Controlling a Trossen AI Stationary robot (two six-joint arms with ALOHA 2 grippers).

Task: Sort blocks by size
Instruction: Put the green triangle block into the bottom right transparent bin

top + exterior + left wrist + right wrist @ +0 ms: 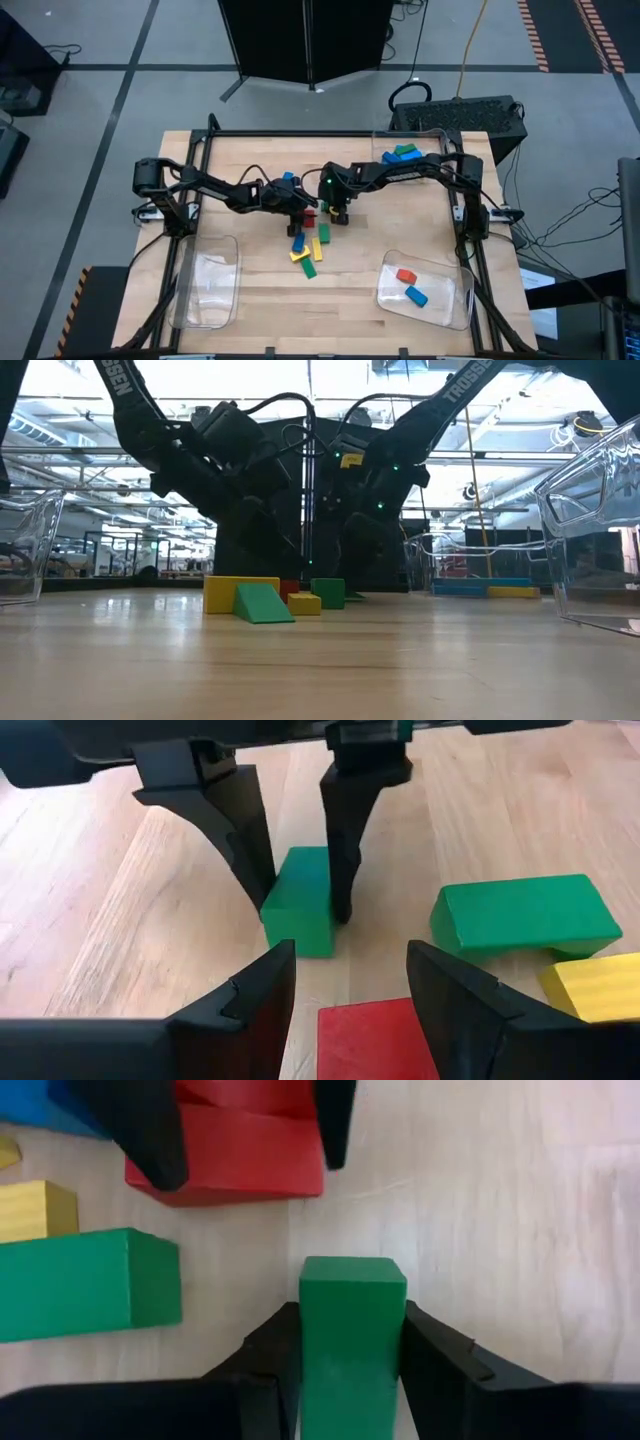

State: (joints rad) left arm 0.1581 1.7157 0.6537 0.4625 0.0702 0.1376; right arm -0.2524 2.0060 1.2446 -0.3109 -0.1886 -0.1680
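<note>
Light wooden table top (340, 300), black-framed. Lying on it: a cluster of small coloured rectangular blocks (308, 248) at centre, green, yellow, red and blue; an empty clear plastic tray (205, 283) at the front left; a clear plastic tray (425, 292) at the front right; possibly a third clear tray (405, 152) at the rear right, indistinct.

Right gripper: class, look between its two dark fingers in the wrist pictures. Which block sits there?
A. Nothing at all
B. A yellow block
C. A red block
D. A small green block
D. In the right wrist view the small green block sits squarely between the fingers of the right gripper, and the left wrist view shows those fingers straddling that block on the table.
</note>
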